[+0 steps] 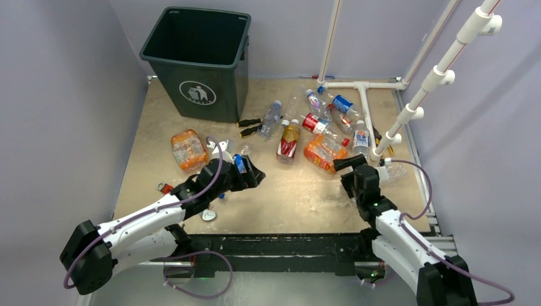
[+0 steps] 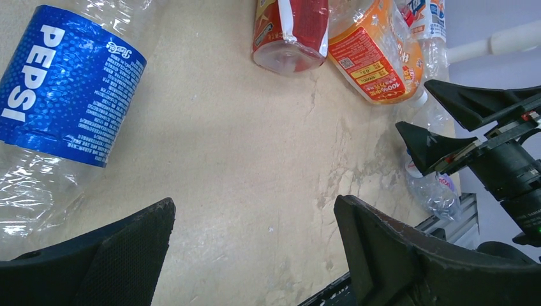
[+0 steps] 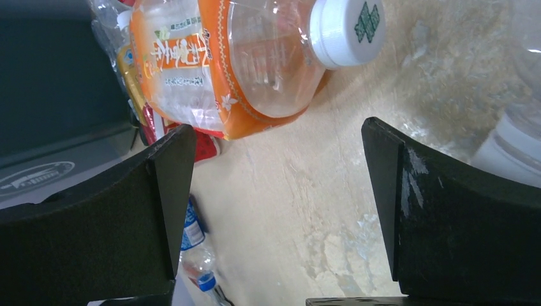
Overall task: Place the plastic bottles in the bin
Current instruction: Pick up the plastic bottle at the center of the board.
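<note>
The dark green-grey bin (image 1: 198, 60) stands at the back left and shows dark at the left of the right wrist view (image 3: 51, 95). Several plastic bottles lie on the tan table. A blue Pepsi-labelled bottle (image 1: 239, 162) (image 2: 64, 89) lies just left of my left gripper (image 1: 255, 173) (image 2: 255, 223), which is open and empty above bare table. An orange-labelled bottle with a white cap (image 1: 325, 152) (image 3: 242, 57) lies just beyond my right gripper (image 1: 348, 164) (image 3: 277, 191), also open and empty. A red-and-yellow bottle (image 1: 289, 141) (image 2: 290, 29) lies between them.
Another orange-labelled bottle (image 1: 188, 150) lies left. More bottles cluster at the back right (image 1: 322, 115); a clear one (image 1: 395, 169) lies right of the right gripper. Screwdrivers (image 1: 252, 125) lie near the bin, a red-handled wrench (image 1: 164, 187) at the left edge. A white pipe frame (image 1: 367, 102) stands back right.
</note>
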### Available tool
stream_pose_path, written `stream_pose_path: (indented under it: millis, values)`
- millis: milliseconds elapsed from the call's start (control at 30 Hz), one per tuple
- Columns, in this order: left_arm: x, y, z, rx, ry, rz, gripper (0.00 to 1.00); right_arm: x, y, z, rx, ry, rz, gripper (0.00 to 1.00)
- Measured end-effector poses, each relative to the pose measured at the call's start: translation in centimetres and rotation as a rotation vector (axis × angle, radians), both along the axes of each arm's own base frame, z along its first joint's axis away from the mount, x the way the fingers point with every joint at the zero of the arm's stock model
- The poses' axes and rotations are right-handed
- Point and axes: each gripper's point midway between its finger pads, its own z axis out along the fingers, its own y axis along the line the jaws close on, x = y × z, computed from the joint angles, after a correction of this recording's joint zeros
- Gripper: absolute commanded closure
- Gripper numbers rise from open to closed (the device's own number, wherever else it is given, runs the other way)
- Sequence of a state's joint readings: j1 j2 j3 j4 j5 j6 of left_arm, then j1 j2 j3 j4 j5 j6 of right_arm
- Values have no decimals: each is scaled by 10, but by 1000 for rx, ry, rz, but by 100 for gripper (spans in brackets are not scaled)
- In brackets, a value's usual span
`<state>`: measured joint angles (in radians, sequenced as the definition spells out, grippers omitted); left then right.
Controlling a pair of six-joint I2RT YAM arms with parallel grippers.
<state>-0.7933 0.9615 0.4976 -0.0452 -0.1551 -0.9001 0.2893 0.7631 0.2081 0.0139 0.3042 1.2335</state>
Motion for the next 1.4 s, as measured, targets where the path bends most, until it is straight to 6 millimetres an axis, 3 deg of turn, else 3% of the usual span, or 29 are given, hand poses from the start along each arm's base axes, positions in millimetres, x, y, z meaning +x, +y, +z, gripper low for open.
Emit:
stream_pose_path:
  millis: [367,500,733,867,967,1200,1300,1400]
  values:
    - [2,-3,5,-37,-5,9,4,22,8,-17,42,7,-23,16]
    - [2,-3,5,-38,-6,11,5,25,8,-21,41,-2,-21,28]
    - [2,-2,5,-36,-8,15,5,28,10,-18,24,-48,3,57]
    - [3,-3,1,-27,1,16,5,27,9,-12,-1,-74,25,65]
    - [3,-2,1,-25,2,17,5,25,11,7,-15,-140,59,69]
    - [6,15,2,55,-1,71,2,3,28,86,-91,-392,245,72]
    - [14,21,36,70,-81,91,1,-11,48,122,-170,-487,419,73]
    - [20,23,97,54,-256,52,1,-23,73,147,-244,-545,618,73]
